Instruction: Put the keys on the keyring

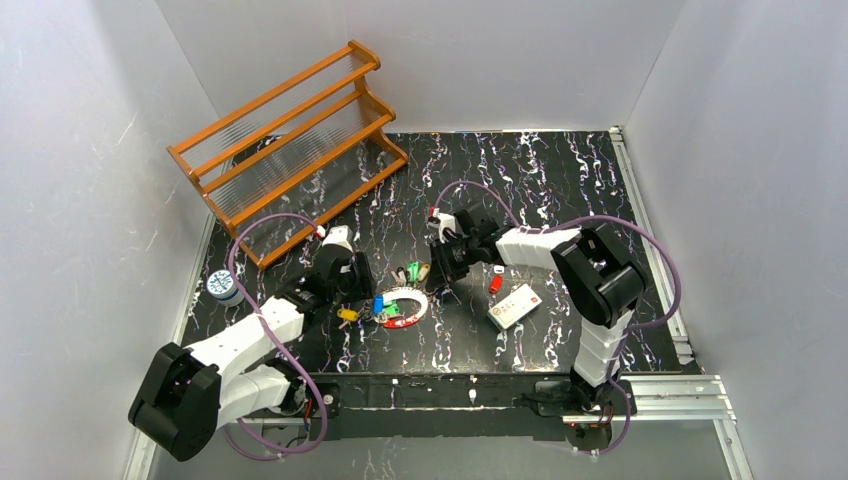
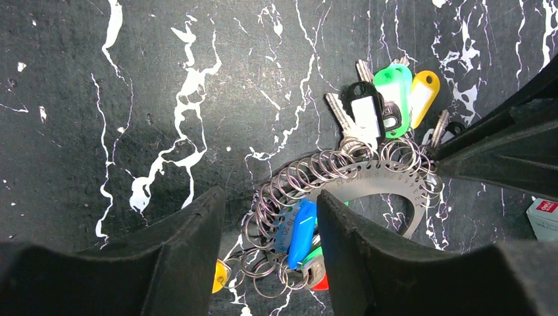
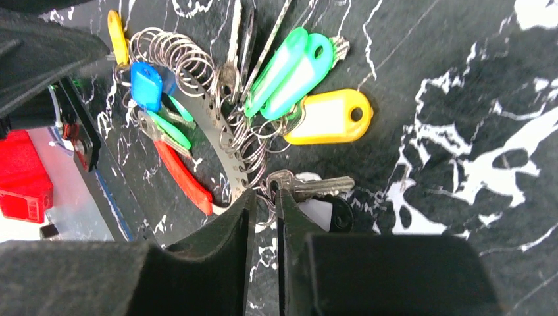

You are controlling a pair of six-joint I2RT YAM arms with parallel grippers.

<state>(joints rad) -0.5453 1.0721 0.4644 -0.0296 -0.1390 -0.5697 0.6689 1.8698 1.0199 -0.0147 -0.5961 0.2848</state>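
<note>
The keyring (image 1: 420, 300) lies mid-table, a curved whitish-metal plate (image 2: 388, 178) strung with many small split rings. Keys with green (image 2: 393, 92), yellow (image 2: 423, 92) and black tags fan out from it. My left gripper (image 2: 270, 197) is open, its fingers straddling the split rings and a blue-tagged key (image 2: 301, 227). My right gripper (image 3: 266, 197) sits at the ring's other side, jaws almost together, with a narrow gap showing. One small split ring lies between the tips, joined to a black-tagged silver key (image 3: 316, 186). A loose red key (image 1: 495, 283) lies to the right.
A white box with a red dot (image 1: 514, 305) lies right of the keyring. An orange wooden rack (image 1: 290, 145) stands at the back left. A small white-and-blue cylinder (image 1: 224, 287) sits at the left edge. White walls surround the table.
</note>
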